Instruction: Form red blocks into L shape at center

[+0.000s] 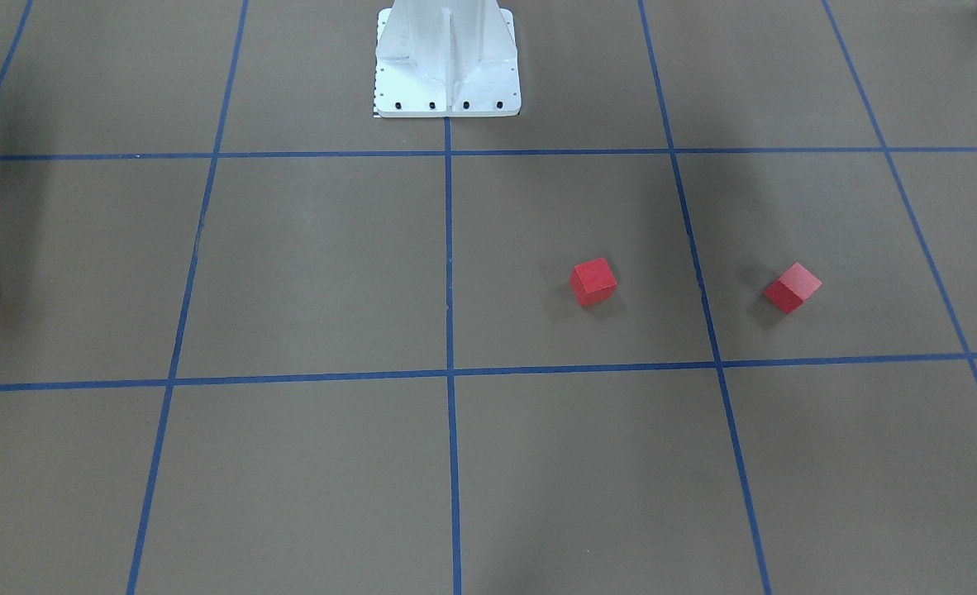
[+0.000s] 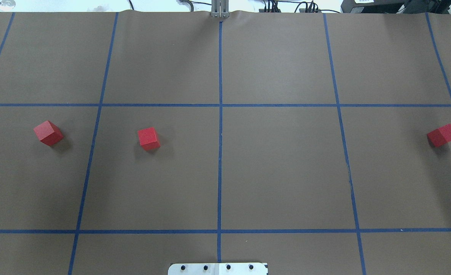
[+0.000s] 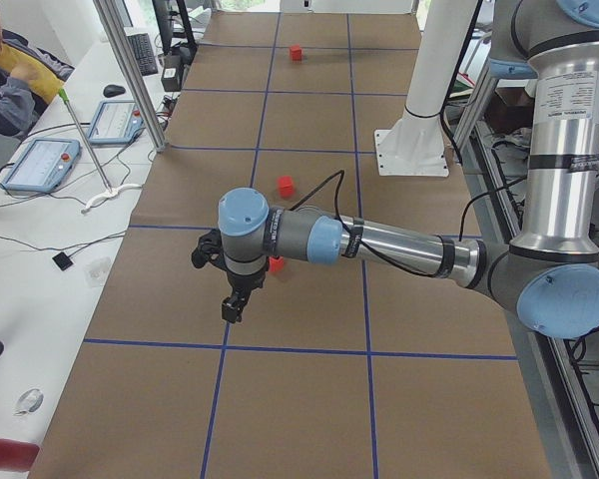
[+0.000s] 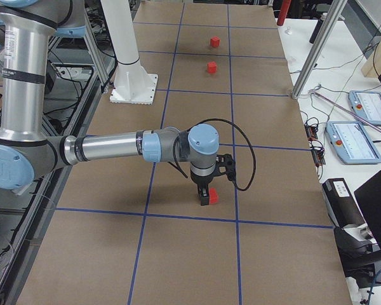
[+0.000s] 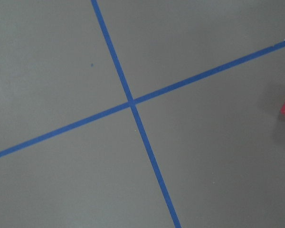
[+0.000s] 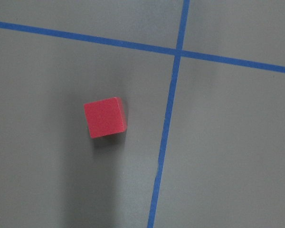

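No L yet. Off the middle blue tape line (image 2: 220, 168): inner red block (image 2: 148, 138) near it on robot's left, outer red block (image 2: 48, 133) farther left, far red block (image 2: 443, 135) well out right. Left gripper (image 3: 234, 309) sits by the outer one, right gripper (image 4: 204, 194) by the far one; spread or closed, can't tell for either.

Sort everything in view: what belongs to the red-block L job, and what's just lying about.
Belongs to the job: outer left red block; inner left red block; right red block; center beside the middle tape line.
Just lying about: white robot base; teach pendants on the side bench.
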Controlling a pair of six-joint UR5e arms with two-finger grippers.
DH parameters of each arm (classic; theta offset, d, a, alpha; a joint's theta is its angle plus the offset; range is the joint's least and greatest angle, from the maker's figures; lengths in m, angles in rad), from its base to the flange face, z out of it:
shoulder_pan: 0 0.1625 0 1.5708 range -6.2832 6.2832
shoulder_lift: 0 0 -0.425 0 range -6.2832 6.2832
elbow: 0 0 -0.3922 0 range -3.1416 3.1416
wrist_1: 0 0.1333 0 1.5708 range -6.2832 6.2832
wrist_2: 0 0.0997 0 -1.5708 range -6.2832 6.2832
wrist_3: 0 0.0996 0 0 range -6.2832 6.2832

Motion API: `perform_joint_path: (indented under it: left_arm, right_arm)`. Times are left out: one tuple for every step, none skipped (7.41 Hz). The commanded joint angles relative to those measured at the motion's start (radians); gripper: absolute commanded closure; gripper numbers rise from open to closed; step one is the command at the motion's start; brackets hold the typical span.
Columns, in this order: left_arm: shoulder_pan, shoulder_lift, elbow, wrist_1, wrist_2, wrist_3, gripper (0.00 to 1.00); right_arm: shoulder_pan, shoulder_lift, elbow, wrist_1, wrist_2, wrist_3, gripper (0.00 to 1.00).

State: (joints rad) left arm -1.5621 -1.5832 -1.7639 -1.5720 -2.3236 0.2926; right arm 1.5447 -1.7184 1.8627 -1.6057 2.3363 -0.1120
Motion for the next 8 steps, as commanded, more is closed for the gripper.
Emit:
perform_joint_path:
  left_arm:
    - [0.001, -0.035, 0.023, -0.072, -0.008, -0.001, 0.00]
    - [-0.001, -0.035, 0.030, -0.089, -0.008, -0.001, 0.00]
    - [0.001, -0.035, 0.050, -0.121, -0.008, -0.001, 0.00]
    - [0.001, -0.031, 0.058, -0.214, -0.007, -0.001, 0.00]
    - [0.010, -0.017, 0.087, -0.268, -0.007, -0.001, 0.00]
    - [0.034, -0.020, 0.096, -0.272, -0.007, -0.001, 0.00]
    - [0.036, -0.023, 0.096, -0.272, -0.007, -0.001, 0.00]
    - [0.036, -0.023, 0.096, -0.272, -0.007, -0.001, 0.00]
  right_arm:
    - [0.000, 0.020, -0.031, 0.148, 0.001, 0.038, 0.00]
    - [0.000, 0.019, -0.040, 0.151, 0.000, 0.040, 0.00]
    - [-0.001, 0.019, -0.042, 0.167, 0.003, 0.038, 0.00]
    - [-0.020, 0.010, -0.051, 0.244, 0.009, 0.046, 0.00]
    - [-0.076, 0.016, -0.103, 0.268, 0.024, 0.043, 0.00]
    - [-0.142, 0.019, -0.117, 0.268, 0.015, 0.044, 0.01]
    - [-0.155, 0.020, -0.141, 0.270, 0.012, 0.046, 0.01]
    - [-0.184, 0.026, -0.146, 0.282, 0.012, 0.084, 0.00]
